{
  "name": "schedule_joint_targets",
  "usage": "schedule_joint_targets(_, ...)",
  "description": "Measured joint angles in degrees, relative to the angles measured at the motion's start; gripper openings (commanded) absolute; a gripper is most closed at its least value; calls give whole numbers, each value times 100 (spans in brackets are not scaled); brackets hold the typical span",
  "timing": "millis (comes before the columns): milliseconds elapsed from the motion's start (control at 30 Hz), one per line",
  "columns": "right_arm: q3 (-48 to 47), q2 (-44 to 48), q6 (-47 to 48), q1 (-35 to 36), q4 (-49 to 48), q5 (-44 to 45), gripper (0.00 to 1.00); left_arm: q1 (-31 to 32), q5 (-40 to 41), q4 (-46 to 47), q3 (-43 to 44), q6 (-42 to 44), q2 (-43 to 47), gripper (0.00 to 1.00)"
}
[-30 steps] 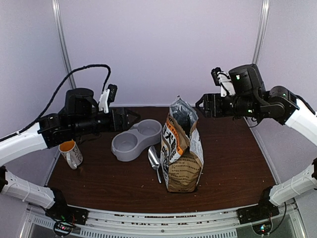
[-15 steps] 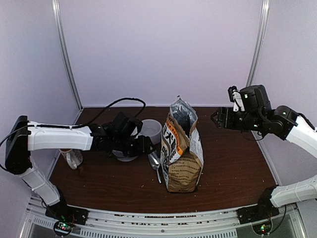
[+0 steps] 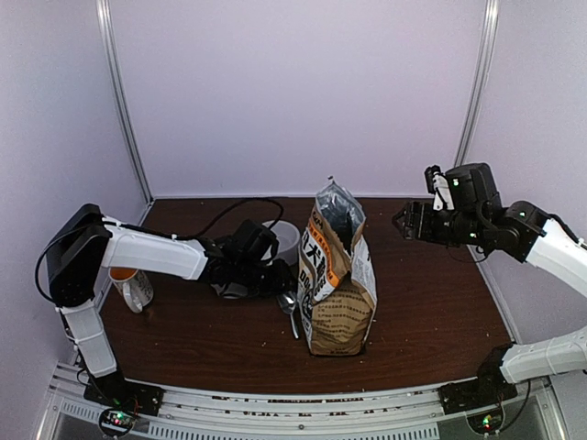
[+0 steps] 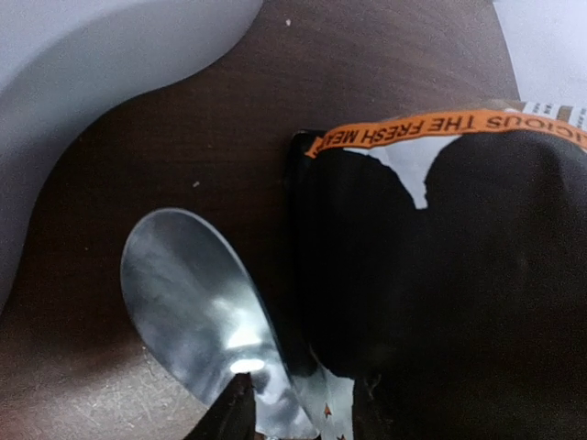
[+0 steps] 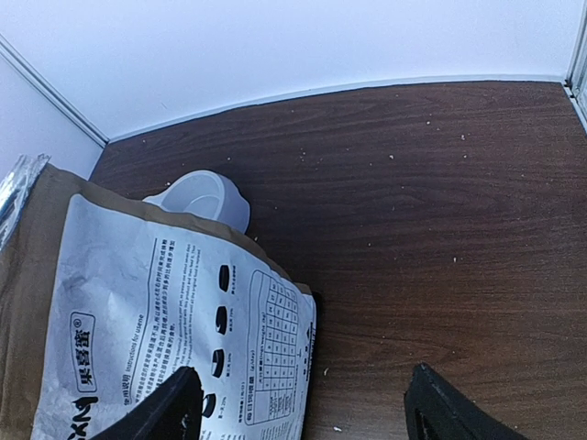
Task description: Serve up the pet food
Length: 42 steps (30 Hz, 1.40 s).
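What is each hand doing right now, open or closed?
Left hand: fingers either side of the metal scoop, grip cannot be told.
Right hand: open, holding nothing.

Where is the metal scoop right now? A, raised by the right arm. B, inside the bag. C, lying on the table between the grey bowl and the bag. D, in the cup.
C: the scoop lies flat on the table, between bowl and bag.

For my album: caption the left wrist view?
Left end effector straddling a metal scoop, beside the food bag and grey bowl.
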State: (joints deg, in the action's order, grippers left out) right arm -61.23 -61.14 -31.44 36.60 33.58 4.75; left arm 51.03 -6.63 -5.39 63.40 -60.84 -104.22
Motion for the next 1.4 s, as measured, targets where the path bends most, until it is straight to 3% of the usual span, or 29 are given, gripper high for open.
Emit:
schedule_joint_targets(233,0,-4,2,-63,4,-26,77,-79,-227,236,122,-96,-376,21)
schedule_joint_targets(367,-2,-4,2,-76,11,-26,77,-79,-258,190,245,-50,-422,1)
schedule_joint_targets(567,-59,-7,2,-98,55,-26,77,-79,-39,-9,308,146,-295,0)
schedule_joint_targets(733,-387,-81,26,-101,251,-24,77,-79,348,-442,308,579,306,0)
schedule_joint_targets(900,-855,-85,131,-103,533,-52,76,-76,741,-1038,350,1534,1464,0)
schedule_joint_targets(1000,-1224,-114,170,-103,719,-328,71,2,831,-1613,730,2520,2065,0)
schedule_joint_targets(1200,-1878,-162,103,11,789,-1338,68,839,1062,-2647,1790,4192,2594,0)
schedule_joint_targets(1400,-2000,-208,-234,505,656,-2218,68,1915,1545,-3827,3185,5239,2251,0)
